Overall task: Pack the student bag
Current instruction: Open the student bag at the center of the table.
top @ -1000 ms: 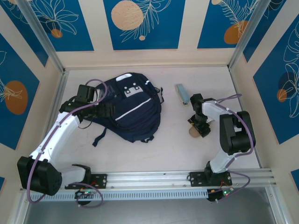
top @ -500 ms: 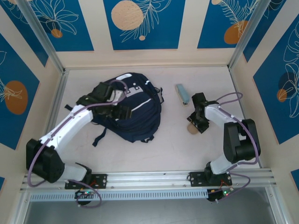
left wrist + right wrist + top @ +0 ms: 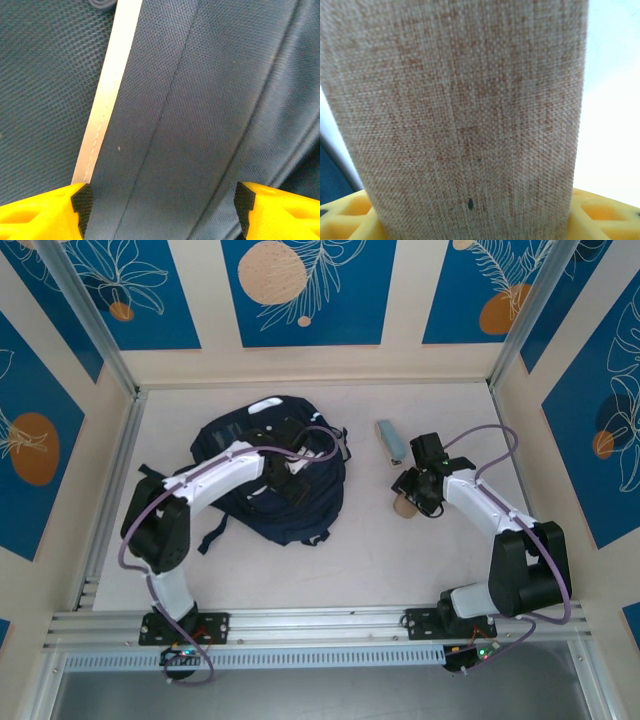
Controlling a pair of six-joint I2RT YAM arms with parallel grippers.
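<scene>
Three patterned walls (image 3: 300, 290) ring the table (image 3: 380, 550) (left gripper (image 3: 160, 202) wide over student bag (image 3: 300, 512), right gripper (image 3: 417, 489) holding tan roll (image 3: 470, 100)).

We log the student bag (image 3: 190, 125) at close range: navy woven fabric, coarser mesh left of a thin white reflective stripe (image 3: 105, 100). The stripe runs from the top edge down to the bottom-left finger pad. Stitched seams run alongside it. The left gripper (image 3: 162, 205) has its yellow fingers (image 3: 35, 215) at the bottom corners, spread wide, with fabric between them.
</scene>
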